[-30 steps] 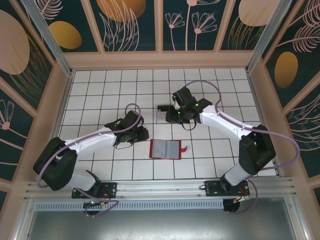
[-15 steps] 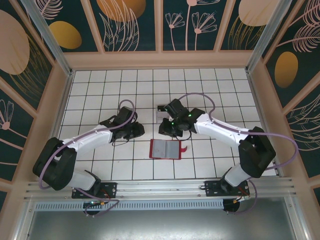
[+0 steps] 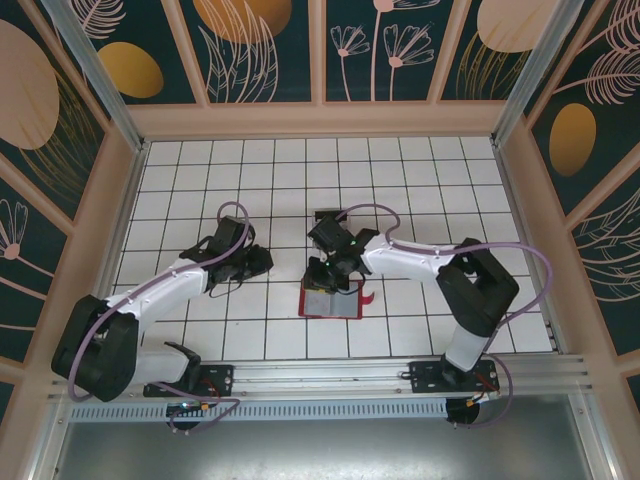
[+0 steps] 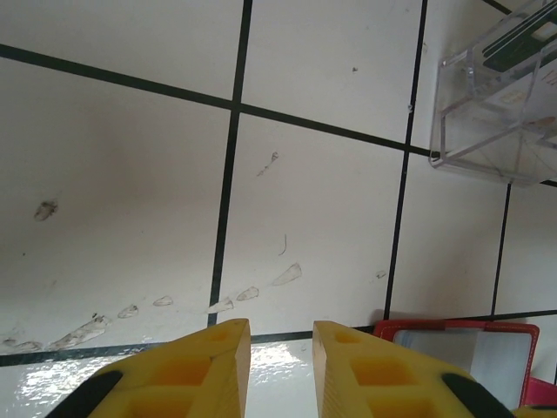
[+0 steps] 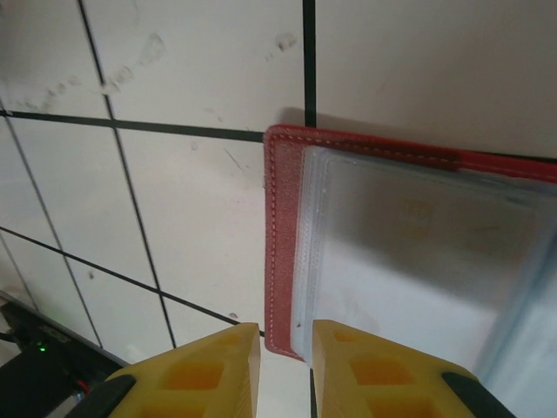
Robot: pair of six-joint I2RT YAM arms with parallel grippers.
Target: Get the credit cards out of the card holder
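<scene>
On your far left the white tiled counter point(image 3: 190, 190) lies bare up to its wooden rim, so there is ample room on that side. The left fingers point(image 3: 258, 263) hang over bare tile just left of centre. Their yellow tips are narrowly apart with nothing between them, well short of the task's things. Next comes the small red folding card holder point(image 3: 332, 299), lying open and flat near the middle, grey lining up. Just beyond it stands the clear plastic box point(image 4: 487, 131), with a dark thin card point(image 4: 518, 43) lying at its top. So I judge at least one card is out. Whether a pale card is left in the holder's glossy pocket you cannot tell from these views. The right fingers point(image 3: 325, 277) hang right over the holder's stitched left border near a corner, slightly apart and gripping nothing. Whether they touch the leather is unclear. Mind that raised border and the box close behind. To the right, past the little red closing tab point(image 3: 369, 297), the tiles are open again.
</scene>
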